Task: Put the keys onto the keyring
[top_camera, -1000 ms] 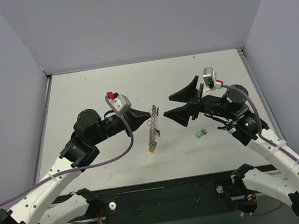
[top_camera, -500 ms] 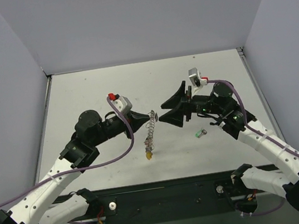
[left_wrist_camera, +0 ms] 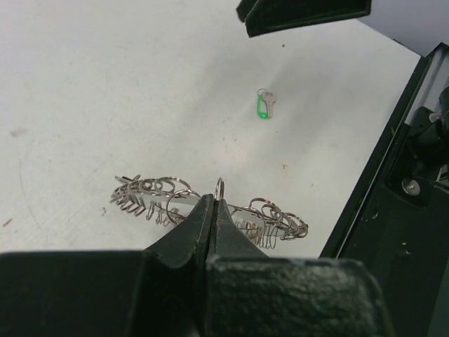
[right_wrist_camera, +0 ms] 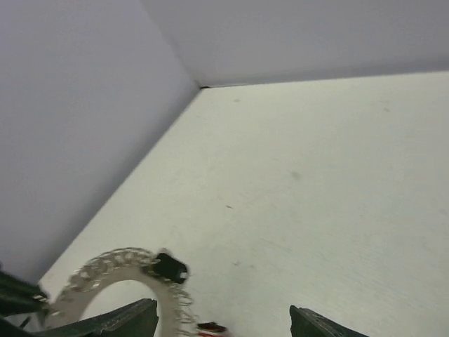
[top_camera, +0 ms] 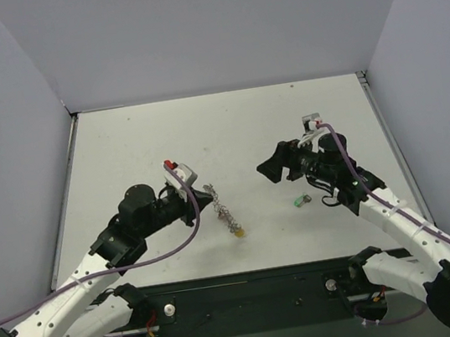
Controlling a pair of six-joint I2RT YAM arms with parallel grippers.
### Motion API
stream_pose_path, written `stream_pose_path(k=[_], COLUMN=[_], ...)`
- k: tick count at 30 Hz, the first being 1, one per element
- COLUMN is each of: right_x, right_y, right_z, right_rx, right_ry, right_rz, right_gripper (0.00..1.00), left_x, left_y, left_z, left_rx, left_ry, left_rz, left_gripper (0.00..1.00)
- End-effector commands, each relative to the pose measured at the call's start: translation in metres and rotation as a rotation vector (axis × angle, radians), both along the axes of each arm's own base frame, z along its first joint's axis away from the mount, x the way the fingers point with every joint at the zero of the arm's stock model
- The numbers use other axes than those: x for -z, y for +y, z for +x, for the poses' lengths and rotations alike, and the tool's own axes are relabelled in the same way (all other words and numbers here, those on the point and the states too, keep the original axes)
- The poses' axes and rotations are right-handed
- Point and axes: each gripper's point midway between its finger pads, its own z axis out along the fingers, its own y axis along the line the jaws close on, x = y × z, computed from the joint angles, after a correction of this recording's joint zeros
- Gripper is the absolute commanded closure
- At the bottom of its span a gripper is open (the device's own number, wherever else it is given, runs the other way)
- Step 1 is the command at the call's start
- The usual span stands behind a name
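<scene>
My left gripper (top_camera: 209,194) is shut on the keyring (top_camera: 225,213), a silver ring fringed with wire loops that hangs down toward the table. A yellow key (top_camera: 240,232) dangles at its low end. In the left wrist view the jaws (left_wrist_camera: 214,203) pinch the ring (left_wrist_camera: 151,193) at its middle. A green key (top_camera: 301,201) lies loose on the table and also shows in the left wrist view (left_wrist_camera: 264,105). My right gripper (top_camera: 269,170) is open and empty, above and left of the green key. The right wrist view shows the keyring (right_wrist_camera: 116,263), a black clip (right_wrist_camera: 170,267) and a red key (right_wrist_camera: 210,327).
The white table (top_camera: 227,126) has grey walls on three sides. The black base rail (top_camera: 252,296) runs along the near edge and shows at the right in the left wrist view (left_wrist_camera: 414,175).
My left gripper has drawn back toward the near edge and lowered the keyring, so it now hangs down to the right. My right gripper has pulled back to the right, away from the ring.
</scene>
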Motion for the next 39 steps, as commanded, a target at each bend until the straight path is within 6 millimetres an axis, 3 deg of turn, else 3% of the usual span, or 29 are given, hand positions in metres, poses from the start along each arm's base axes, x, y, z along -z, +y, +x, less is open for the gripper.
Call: stream_pose_path(k=[1,5,10,14,17,29,39], right_x=[0.046,0.084,0.128,0.151,0.167,0.197,0.2], right_y=[-0.073,-0.113,-0.126,-0.131,-0.135,-0.145,-0.142], right_z=[0.019,0.011,-0.006,-0.013,-0.015,-0.007,0.004], right_rx=[0.41,0.575,0.579,0.566,0.567,0.584,0.573], right_ry=[0.158,0.305,0.479,0.547,0.589,0.695,0.73], right_rz=[-0.131,-0.217,-0.338,-0.404,-0.449,-0.55,-0.574], right_gripper=[0.24,0.26,0.29,0.39,0.48,0.63,0.68], left_x=[-0.01,-0.007,0.017,0.04,0.045,0.05,0.05], left_y=[0.02,0.037,0.037,0.033,0.026,0.009,0.008], left_z=[-0.002,-0.003,-0.004,-0.007,-0.011,-0.013,-0.014], left_rx=[-0.1,-0.179,-0.185,-0.164,-0.127,-0.055,-0.042], left_ry=[-0.02,-0.026,0.024,0.083,0.088,0.101,0.099], left_rz=[-0.046,-0.073,-0.047,-0.004,-0.036,-0.072,-0.076], left_gripper=[1.0,1.0,1.0,1.0,1.0,1.0,1.0])
